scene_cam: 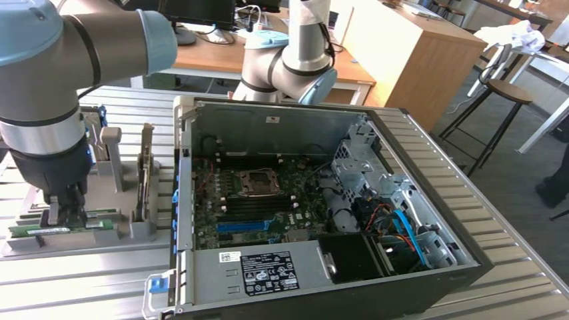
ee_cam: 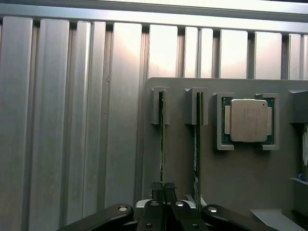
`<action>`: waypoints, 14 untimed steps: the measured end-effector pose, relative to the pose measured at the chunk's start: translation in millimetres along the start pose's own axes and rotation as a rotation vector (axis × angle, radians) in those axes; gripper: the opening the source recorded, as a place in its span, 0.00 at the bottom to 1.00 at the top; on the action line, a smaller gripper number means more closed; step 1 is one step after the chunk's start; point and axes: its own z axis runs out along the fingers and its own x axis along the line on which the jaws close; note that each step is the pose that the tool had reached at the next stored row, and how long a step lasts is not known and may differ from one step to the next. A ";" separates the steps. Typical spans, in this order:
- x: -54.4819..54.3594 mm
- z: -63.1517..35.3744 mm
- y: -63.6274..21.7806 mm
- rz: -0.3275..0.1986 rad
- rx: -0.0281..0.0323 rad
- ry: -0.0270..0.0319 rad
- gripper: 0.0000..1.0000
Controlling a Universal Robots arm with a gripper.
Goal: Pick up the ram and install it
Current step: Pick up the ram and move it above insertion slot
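Two fingers [ee_cam: 157, 190] of the gripper [ee_cam: 163, 186] closed narrow on the top edge of the ram [ee_cam: 162, 126], standing on edge in the outer slot of the grey holder [ee_cam: 240, 185]. Just beside, in the neighbouring slot, a second memory stick [ee_cam: 196, 144]; beyond it, a processor [ee_cam: 249, 120] in its pocket. Holder on the slatted metal table [ee_cam: 72, 120], beside the open computer case [scene_cam: 266, 130].

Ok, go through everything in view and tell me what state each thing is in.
Gripper: shut on the ram stick.
Ram stick: on edge in its slot, gripped.
Second stick: in the next slot, not gripped.
Processor: flat in its pocket.
Computer case: open, inside exposed.
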 end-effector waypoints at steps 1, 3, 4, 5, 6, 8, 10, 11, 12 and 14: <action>0.0 -1.8 0.0 0.000 0.0000 0.0001 0.11; -0.2 -5.8 0.0 0.000 -0.0001 0.0002 0.11; -0.2 -8.0 -0.1 0.000 0.0000 0.0003 0.11; -0.3 -10.1 -0.1 0.000 0.0000 0.0002 0.11; -0.3 -12.3 -0.1 0.000 0.0000 0.0003 0.11; -0.4 -16.7 -0.1 0.000 0.0000 0.0004 0.11; -0.5 -21.4 -0.2 0.000 0.0000 0.0004 0.11; -0.6 -24.1 -0.2 0.000 0.0000 0.0005 0.11; -0.7 -26.7 -0.2 0.000 -0.0001 0.0005 0.11; -0.8 -32.3 -0.2 0.000 0.0000 0.0006 0.11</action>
